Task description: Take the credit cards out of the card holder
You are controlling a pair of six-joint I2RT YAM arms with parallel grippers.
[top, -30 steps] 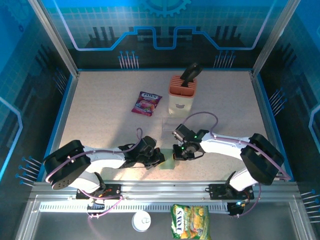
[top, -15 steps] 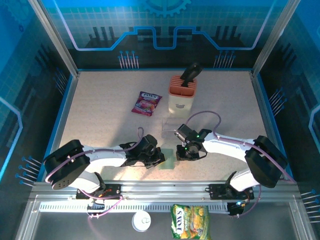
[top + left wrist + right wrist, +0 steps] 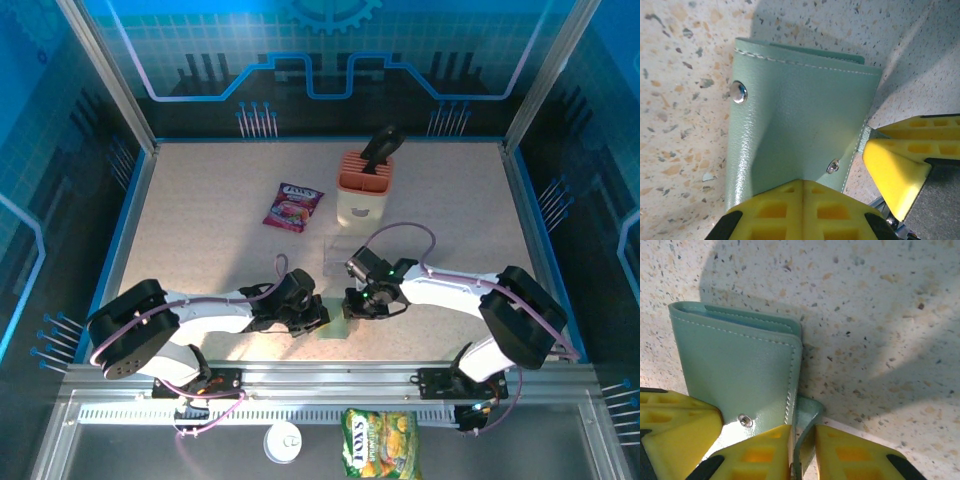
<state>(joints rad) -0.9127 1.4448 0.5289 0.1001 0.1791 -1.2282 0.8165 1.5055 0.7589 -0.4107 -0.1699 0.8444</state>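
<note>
Right gripper (image 3: pixel 802 452) shifts back left onto card holder (image 3: pixel 795 110), fingers closing on its snap tab (image 3: pixel 806 422). Left gripper (image 3: pixel 802 210) shut, tips on holder's face, on table (image 3: pixel 220 250) between arms. Holder folded; credit cards hidden, opening imminent.

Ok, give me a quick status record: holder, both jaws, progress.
card holder: folded shut, flat on the table, between the two grippers
left gripper: jaws shut together, tips at one end of the holder
right gripper: jaws closing on the holder's closure tab
progress: holder not yet opened
nearby: snack packet and peach block, both farther back
</note>
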